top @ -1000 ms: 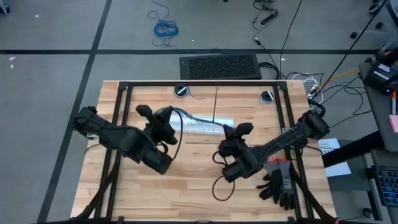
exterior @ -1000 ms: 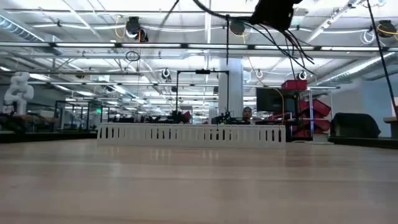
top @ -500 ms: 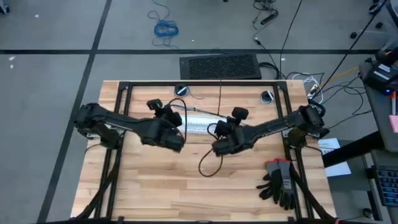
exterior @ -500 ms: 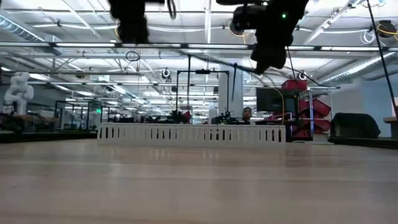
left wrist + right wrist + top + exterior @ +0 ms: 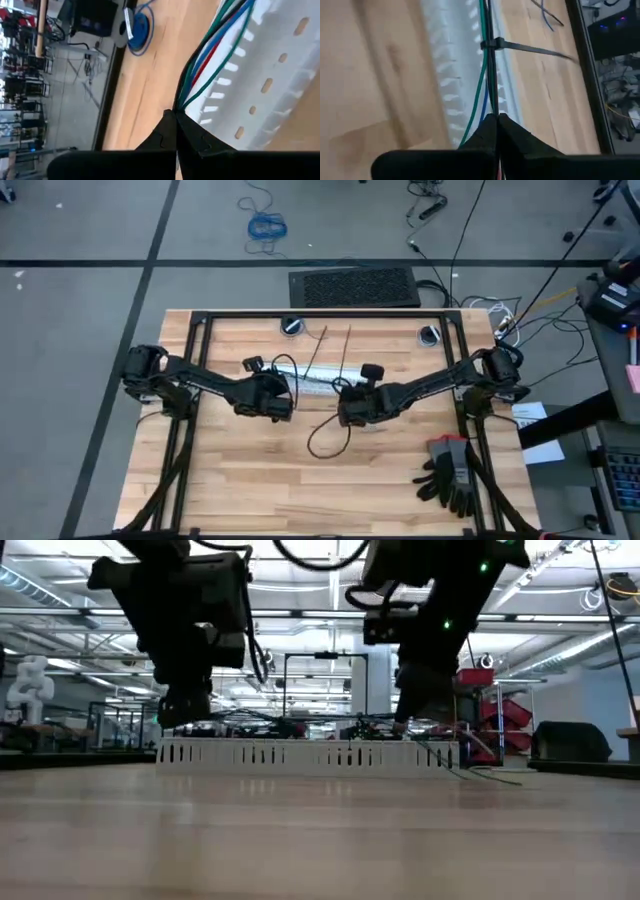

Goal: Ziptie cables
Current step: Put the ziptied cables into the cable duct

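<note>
The cables (image 5: 489,75), thin green, blue, red and black wires, stretch between my two grippers just above the white slotted strips (image 5: 312,383). My left gripper (image 5: 175,120) is shut on one end of the bundle and my right gripper (image 5: 496,119) on the other. A dark ziptie (image 5: 491,44) is wrapped around the bundle a short way ahead of the right fingers, and its tail (image 5: 540,50) sticks out sideways. In the high view, two thin dark ziptie strips (image 5: 347,350) (image 5: 318,346) point toward the far edge. My left gripper pinches the wire bundle's end (image 5: 181,102) between its two shut fingers, and the wires fan out ahead over the slotted strip. My right gripper pinches the other end of the bundle (image 5: 491,107) between its two shut fingers, which lie along the wires. The wires run straight ahead to the ziptie.
Black gloves (image 5: 450,475) lie at the near right of the table. Two round grommets (image 5: 291,326) (image 5: 428,335) sit near the far edge. A black frame (image 5: 320,315) borders the tabletop. A dark cable loop (image 5: 325,442) hangs from the right arm near the gripper.
Both grippers have come down from high above the table and toward its far edge, bringing the wire bundle low over the white slotted strips. They show in the low view now, just above the strips.
</note>
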